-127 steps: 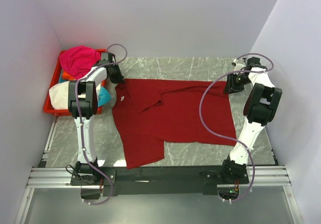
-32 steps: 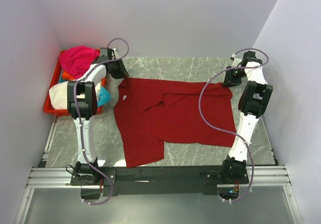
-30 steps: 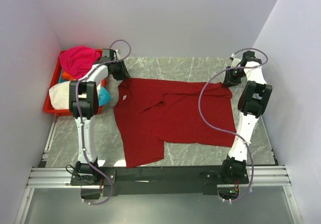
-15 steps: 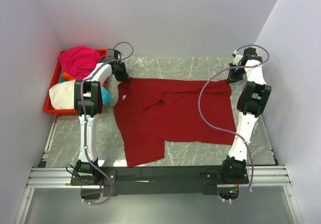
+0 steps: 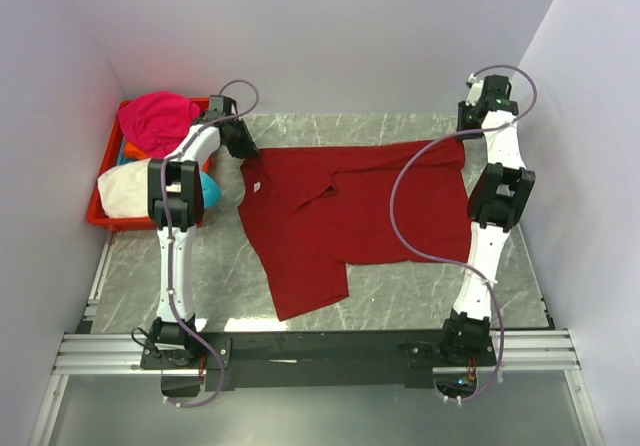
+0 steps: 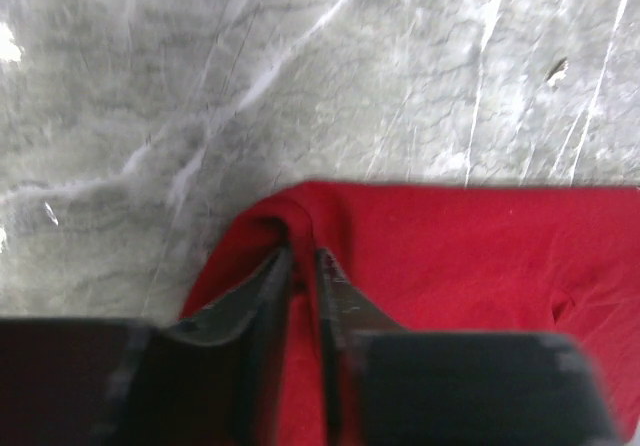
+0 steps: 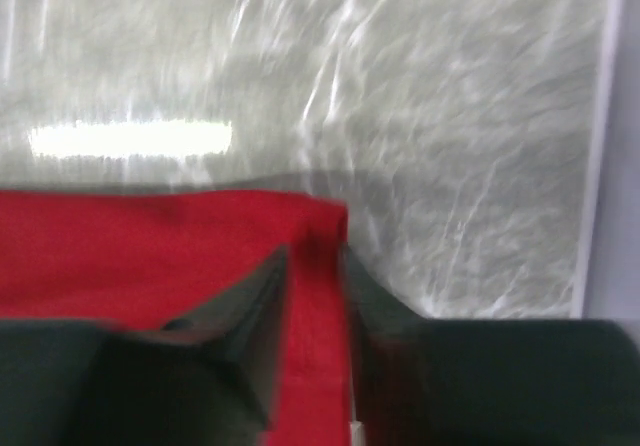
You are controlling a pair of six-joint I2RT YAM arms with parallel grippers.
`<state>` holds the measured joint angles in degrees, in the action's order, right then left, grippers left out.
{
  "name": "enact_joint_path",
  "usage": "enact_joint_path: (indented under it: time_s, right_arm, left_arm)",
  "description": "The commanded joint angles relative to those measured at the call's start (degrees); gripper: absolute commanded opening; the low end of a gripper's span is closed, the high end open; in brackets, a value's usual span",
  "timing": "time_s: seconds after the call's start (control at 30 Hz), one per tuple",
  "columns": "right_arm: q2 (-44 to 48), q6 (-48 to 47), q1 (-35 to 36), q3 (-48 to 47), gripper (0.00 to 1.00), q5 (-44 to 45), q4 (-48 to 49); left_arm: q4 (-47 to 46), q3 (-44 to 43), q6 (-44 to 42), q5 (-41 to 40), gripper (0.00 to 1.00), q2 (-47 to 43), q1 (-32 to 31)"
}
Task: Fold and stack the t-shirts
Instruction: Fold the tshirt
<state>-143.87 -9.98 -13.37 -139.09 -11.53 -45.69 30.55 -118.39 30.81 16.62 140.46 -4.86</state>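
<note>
Grippers: the left gripper point(image 6: 302, 258) has its jaws drawn almost together, pinching a raised fold at the far-left corner of the dark red t-shirt point(image 5: 350, 211). The right gripper point(image 7: 313, 258) is clamped in the same way on a fold at the shirt's far-right corner.

Appearance: plain dark red soft cloth. A diagonal crease lies left of its centre and a small white tag point(image 5: 255, 186) near its left end. The wrist views are blurred, so the weave cannot be made out.

Location: the shirt is spread on the grey marbled tabletop point(image 5: 420, 291). It covers the middle and far part, from near the far-left corner to the far-right corner.

Orientation: the long axis runs left to right, roughly parallel to the tabletop's far edge. The shirt's far edge is stretched straight between the two grippers, with its right end slightly closer to the tabletop's far edge. One lobe of cloth reaches toward the near edge, left of centre. Whether the tagged left end is the neck cannot be told.
</note>
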Motion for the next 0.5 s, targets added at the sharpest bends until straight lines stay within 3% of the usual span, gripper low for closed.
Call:
enact_joint_path:
  time_s: [0.0,0.07,0.2,0.3,0.33,0.4,0.47]
  right_arm:
    - [1.2,-0.6,0.4,-2.6,0.41,7.3,8.8]
    - [3.2,-0.7,0.4,-2.3,0.55,8.6,9.7]
    - [9.9,-3.7,0.4,3.6,0.66,3.8,9.6]
    - [17.2,-11.9,0.6,15.9,0.69,-11.1,5.0]
    - [21.1,-14.7,0.8,19.0,0.7,-18.9,3.4]
    - [25.5,-24.8,2.6,25.7,0.7,-24.7,-1.8]
    - [33.0,-33.0,4.7,37.4,0.7,-29.1,-4.7]
  left_arm:
    - [-3.8,-1.8,0.8,0.8,0.24,-2.7,0.6]
    - [-5.4,-1.9,-0.4,0.4,0.36,-6.3,0.6]
    - [-9.0,-0.6,-5.8,-1.2,0.46,-15.1,0.5]
    - [-15.2,7.8,-10.2,-1.2,0.55,-25.7,0.4]
    - [-19.4,10.9,-11.3,-1.2,0.64,-31.8,0.4]
    - [-23.4,21.3,-13.2,-0.1,0.75,-37.9,0.4]
    - [-28.6,31.7,-13.2,1.4,0.99,-45.9,0.8]
